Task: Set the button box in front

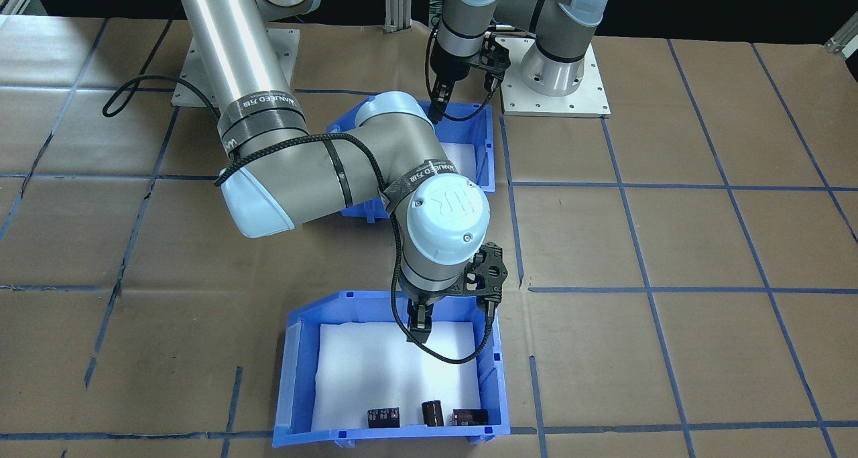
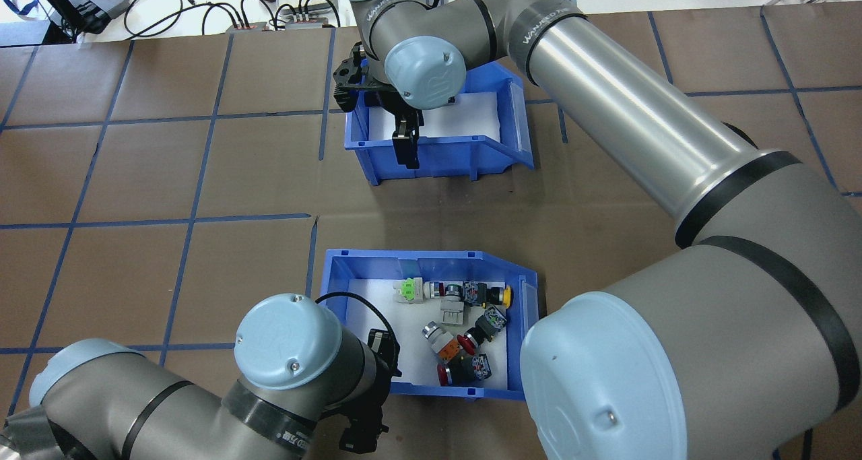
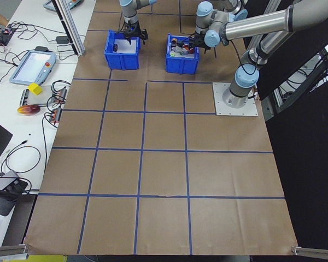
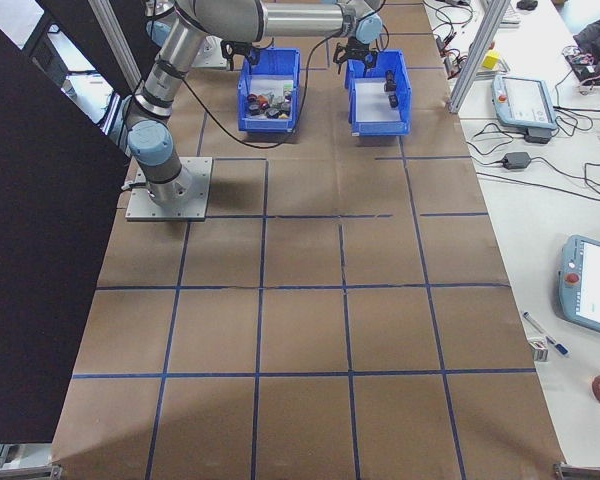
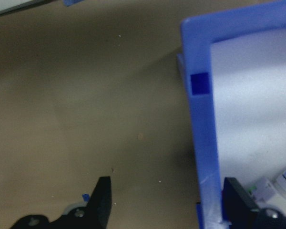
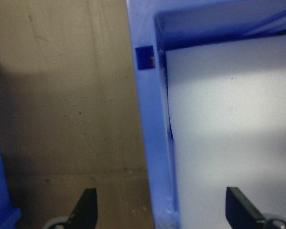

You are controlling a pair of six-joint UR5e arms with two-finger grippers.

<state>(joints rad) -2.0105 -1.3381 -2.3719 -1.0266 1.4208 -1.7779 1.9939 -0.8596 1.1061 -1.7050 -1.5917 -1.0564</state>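
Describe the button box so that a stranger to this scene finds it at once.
Two blue bins stand on the brown paper-covered table. The button box is the one nearer the robot's base. Its white liner holds colourful push buttons, while the other bin holds only three black cylinders.

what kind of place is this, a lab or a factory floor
Most likely a robotics lab: two arms bolted to a paper-covered table taped into a blue grid, teach pendants and loose cables on side benches, and blue parts bins such as the button box.

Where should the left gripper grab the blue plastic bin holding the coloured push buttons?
On its side wall, from above. The left gripper is open and straddles the thin upright wall of the blue plastic button bin, one finger outside, one over the white liner; the buttons lie clear.
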